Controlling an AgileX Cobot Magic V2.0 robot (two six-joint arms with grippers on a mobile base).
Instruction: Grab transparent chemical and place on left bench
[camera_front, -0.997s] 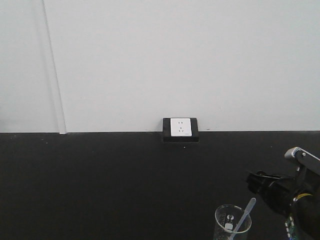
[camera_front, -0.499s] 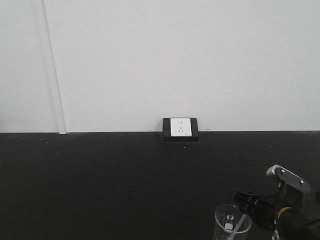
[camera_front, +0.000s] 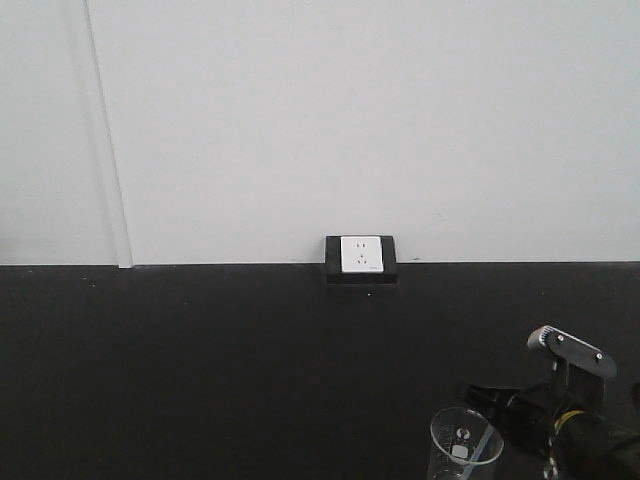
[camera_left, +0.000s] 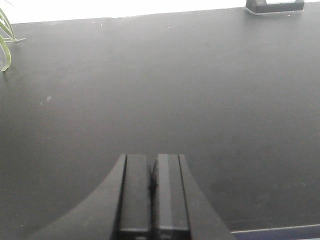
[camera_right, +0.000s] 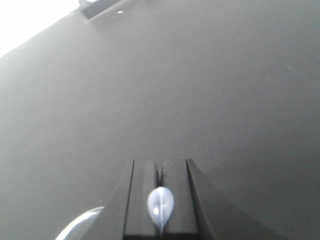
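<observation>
The transparent chemical is a clear glass beaker with white marks, standing on the black countertop at the bottom right of the front view. Only its rim shows in the right wrist view. My right gripper reaches over the beaker from the right. In its wrist view the right gripper is shut on the bulb of the colourless pipette. My left gripper is shut and empty above bare black countertop. The left bench with white bins is out of view.
This black countertop runs along a white wall with a white wall socket. The socket also shows in the left wrist view. A green plant leaf is at the far left of the left wrist view.
My right gripper has moved down and left to the beaker. The pipette, which stuck out free to the right, is now between its fingers.
</observation>
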